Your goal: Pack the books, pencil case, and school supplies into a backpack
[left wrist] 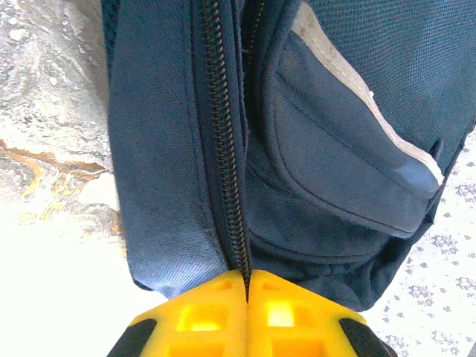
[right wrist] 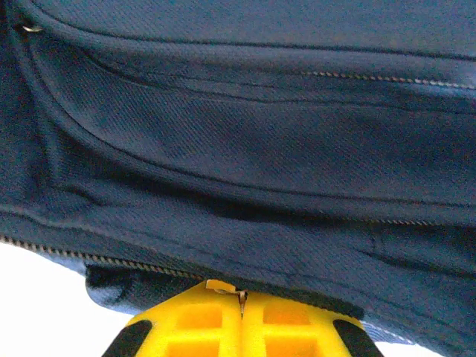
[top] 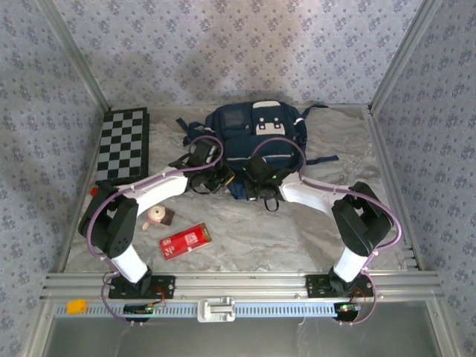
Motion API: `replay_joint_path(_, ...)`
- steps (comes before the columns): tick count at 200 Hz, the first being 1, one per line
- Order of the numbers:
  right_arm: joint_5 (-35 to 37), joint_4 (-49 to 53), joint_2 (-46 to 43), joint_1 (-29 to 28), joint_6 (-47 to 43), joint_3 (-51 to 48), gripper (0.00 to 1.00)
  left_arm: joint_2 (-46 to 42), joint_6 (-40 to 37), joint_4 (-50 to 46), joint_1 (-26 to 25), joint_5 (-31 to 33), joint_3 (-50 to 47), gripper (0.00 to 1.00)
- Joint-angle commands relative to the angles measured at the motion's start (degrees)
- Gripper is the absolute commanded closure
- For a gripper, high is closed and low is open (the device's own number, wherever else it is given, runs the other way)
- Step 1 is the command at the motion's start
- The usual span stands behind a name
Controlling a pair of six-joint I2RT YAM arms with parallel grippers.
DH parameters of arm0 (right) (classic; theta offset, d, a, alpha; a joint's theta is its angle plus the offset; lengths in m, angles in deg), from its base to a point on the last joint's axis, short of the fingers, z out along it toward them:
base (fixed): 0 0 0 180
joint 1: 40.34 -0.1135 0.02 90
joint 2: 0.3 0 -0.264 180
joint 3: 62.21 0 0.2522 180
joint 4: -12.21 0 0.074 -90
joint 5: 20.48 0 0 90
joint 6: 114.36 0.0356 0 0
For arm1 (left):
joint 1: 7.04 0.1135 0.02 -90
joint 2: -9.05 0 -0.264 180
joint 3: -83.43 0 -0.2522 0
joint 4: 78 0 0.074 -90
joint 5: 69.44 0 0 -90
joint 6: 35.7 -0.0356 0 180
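Observation:
The navy backpack (top: 256, 130) lies at the back middle of the table, its near edge towards both arms. My left gripper (top: 216, 178) is at its near-left corner. In the left wrist view the yellow jaws (left wrist: 247, 279) are shut on the backpack's (left wrist: 163, 171) zip edge, and the dark zip teeth (left wrist: 227, 163) run straight into them. My right gripper (top: 262, 184) is at the near middle edge. Its jaws (right wrist: 240, 294) are shut on a small metal zip pull (right wrist: 239, 296) under the blue fabric (right wrist: 245, 149). The red pencil case (top: 185, 240) lies flat on the table, near left. The books are out of view.
A black-and-white chequered board (top: 123, 145) lies at the back left. A small pinkish round item with a brown block (top: 158, 216) sits near the pencil case. A tiny red block (top: 94, 190) is by the left wall. Dark straps (top: 323, 159) trail right of the backpack.

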Motion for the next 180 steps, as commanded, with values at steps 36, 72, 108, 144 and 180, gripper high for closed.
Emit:
replay_joint_path(36, 5.59, 15.11, -11.71, 1.35, 1.86, -5.54, 1.0, -3.99, -11.13, -3.54, 11.2, -3.84, 1.67, 1.0)
replay_joint_path(72, 4.35, 18.25, -13.64, 1.8, 1.27, -5.56, 1.0, -0.21, -17.87, -6.69, 18.35, -7.34, 5.57, 1.0)
replay_joint_path(108, -4.8, 9.79, -8.19, -3.36, 0.07, 2.83, 1.0, 3.79, -21.41, -6.25, 18.91, -11.42, 11.36, 0.99)
replay_joint_path(144, -3.66, 8.98, -3.16, -4.43, 2.76, 8.76, 1.0, -0.37, -20.97, -8.07, 20.26, -11.84, 8.1, 0.61)
replay_joint_path(180, -3.06, 7.2, -2.63, -5.24, 3.67, 6.67, 1.0, -8.76, -7.58, -2.84, 14.71, -9.5, -4.12, 0.43)
